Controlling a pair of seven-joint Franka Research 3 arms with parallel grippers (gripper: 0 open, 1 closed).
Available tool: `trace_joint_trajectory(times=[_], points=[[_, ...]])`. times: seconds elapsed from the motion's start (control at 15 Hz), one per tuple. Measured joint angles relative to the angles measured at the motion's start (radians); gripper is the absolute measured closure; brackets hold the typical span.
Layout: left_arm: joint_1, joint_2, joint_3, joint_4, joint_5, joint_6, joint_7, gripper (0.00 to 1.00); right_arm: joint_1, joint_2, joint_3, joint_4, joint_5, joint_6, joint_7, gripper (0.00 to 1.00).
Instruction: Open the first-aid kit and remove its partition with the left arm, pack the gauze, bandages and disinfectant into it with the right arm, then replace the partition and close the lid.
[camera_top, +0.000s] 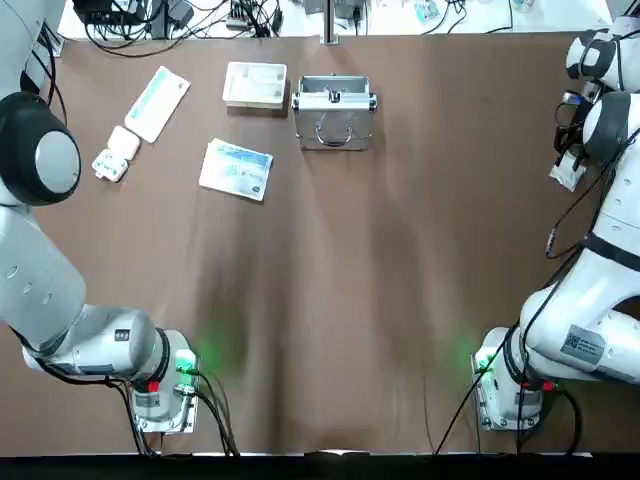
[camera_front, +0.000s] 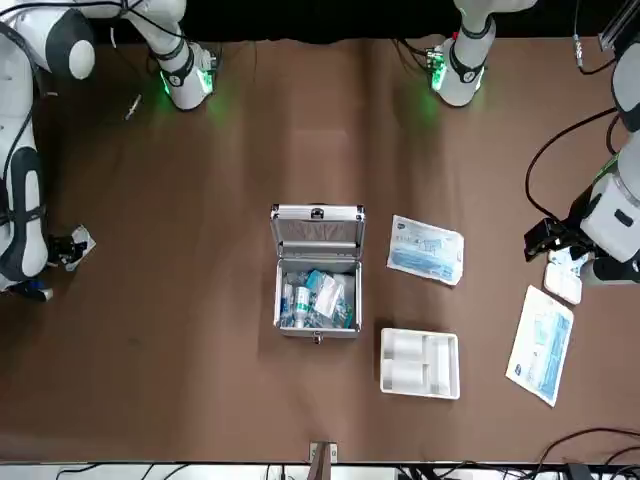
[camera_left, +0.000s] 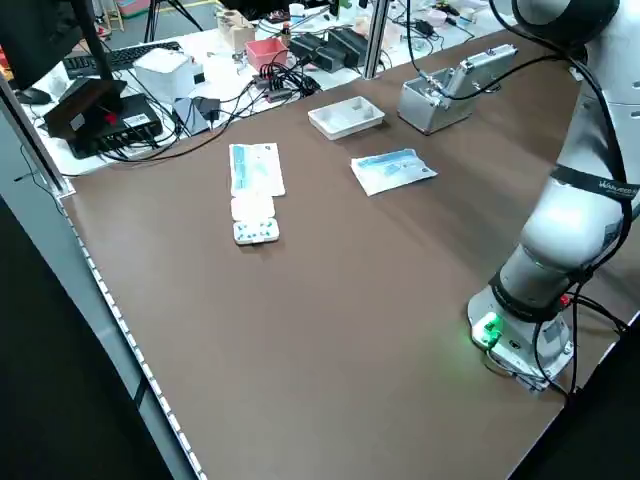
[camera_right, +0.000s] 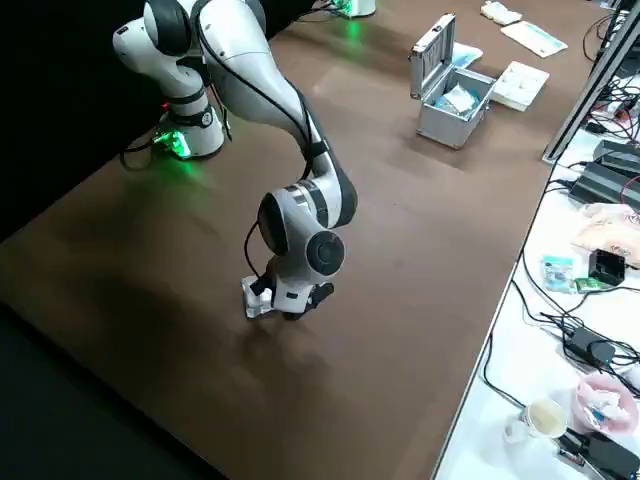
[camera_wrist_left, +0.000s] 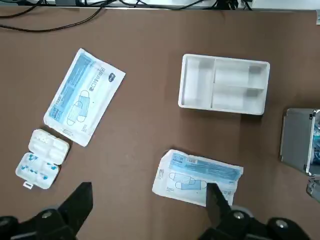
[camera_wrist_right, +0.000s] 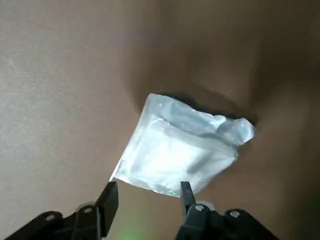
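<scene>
My right gripper (camera_wrist_right: 150, 187) hangs at the right side of the table, fingers parted wide with nothing between them, and just past its fingertips lies a clear packet with white contents (camera_wrist_right: 175, 145). My left gripper (camera_wrist_left: 150, 192) is also wide apart and empty, over the left side. Near its fingertips I see a printed mask packet (camera_wrist_left: 197, 177) and, on the other side, an open pill box (camera_wrist_left: 42, 159); beyond the pill box lies a second mask packet (camera_wrist_left: 84, 97). Farther from that gripper, the partition (camera_wrist_left: 224, 84) rests on the table. Beside it, toward my right gripper, the case (camera_front: 318, 298) stands with the lid (camera_front: 318, 232) raised, holding packets and the disinfectant (camera_front: 302, 302).
</scene>
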Motion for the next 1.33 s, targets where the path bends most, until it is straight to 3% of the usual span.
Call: trace_joint_trajectory(times=[0.73, 1.33], points=[[0.0, 0.0, -0.001, 0.0, 0.0, 0.0, 0.0, 0.0, 0.007, 0.003, 0.009, -0.003, 0.051, 0.119, 0.369, 0.41], [-0.004, 0.0, -0.003, 0.0, 0.0, 0.0, 0.0, 0.0, 0.004, 0.006, 0.002, -0.043, 0.047, 0.121, 0.389, 0.41]])
